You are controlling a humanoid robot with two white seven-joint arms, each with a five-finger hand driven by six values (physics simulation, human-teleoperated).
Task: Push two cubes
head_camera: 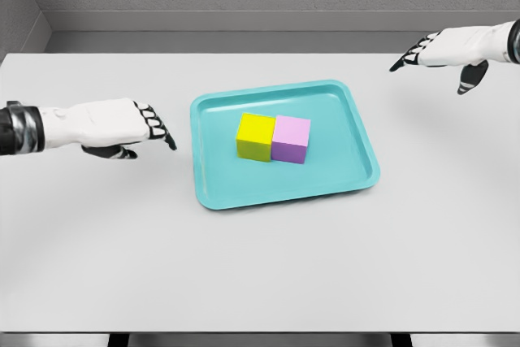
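Note:
A yellow cube [255,136] and a pink cube [291,138] sit side by side, touching, in the middle of a teal tray [341,187]. My left hand [154,128] hovers just left of the tray, fingers stretched flat toward it, holding nothing. My right hand [422,52] is up at the far right, well away from the tray, fingers extended and pointing left, also holding nothing.
The tray lies on a white table [260,274] that fills the view. A grey wall runs behind the table's far edge.

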